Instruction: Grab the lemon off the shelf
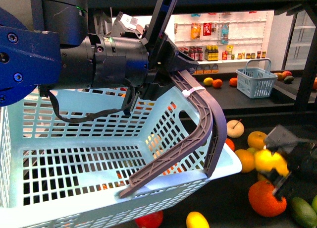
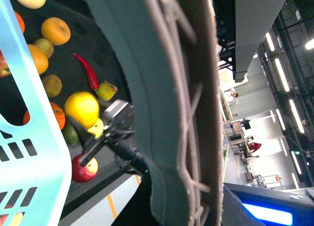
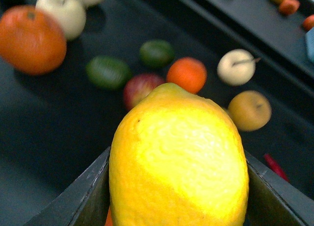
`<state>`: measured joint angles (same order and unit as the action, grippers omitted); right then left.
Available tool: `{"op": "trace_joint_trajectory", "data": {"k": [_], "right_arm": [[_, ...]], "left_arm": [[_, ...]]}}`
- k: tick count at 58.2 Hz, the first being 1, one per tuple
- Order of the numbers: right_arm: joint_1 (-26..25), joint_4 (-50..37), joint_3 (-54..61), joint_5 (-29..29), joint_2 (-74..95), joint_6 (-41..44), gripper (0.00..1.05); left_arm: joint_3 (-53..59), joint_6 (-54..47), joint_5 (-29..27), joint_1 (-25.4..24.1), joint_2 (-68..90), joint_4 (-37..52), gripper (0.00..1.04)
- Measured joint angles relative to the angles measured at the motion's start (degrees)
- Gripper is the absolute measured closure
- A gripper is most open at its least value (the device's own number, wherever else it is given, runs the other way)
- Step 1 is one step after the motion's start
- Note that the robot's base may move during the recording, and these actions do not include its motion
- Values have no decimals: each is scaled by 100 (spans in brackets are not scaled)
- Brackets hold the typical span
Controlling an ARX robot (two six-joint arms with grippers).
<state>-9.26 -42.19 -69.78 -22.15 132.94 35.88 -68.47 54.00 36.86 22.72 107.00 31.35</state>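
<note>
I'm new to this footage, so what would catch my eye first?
A pale blue basket fills the front view's left, hanging by its dark handle from the left tool. At lower right, the right tool clamps the bright yellow lemon over the fruit-strewn shelf.

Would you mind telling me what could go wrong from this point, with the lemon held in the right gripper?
1. The lemon is smooth and pinched only at its sides by the right gripper. It may slip and drop onto the orange lying on the shelf.
2. On its way to the basket, which the left gripper holds, it could strike the raised handle or the rim.
</note>
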Motion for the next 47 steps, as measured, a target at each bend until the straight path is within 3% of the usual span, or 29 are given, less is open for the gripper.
{"op": "trace_joint_trajectory", "data": {"k": [12,26,47], "right_arm": [[168,81,136,-286,-1132,-946,40],[732,273,479,-575,-1934,-1808,41],[1635,328,1130,-608,-2277,-2111,41]], "left_arm": [[0,-2,-4,0,0,0,96],[0,0,-2,0,0,0,96],[0,0,-2,0,0,0,96]]}}
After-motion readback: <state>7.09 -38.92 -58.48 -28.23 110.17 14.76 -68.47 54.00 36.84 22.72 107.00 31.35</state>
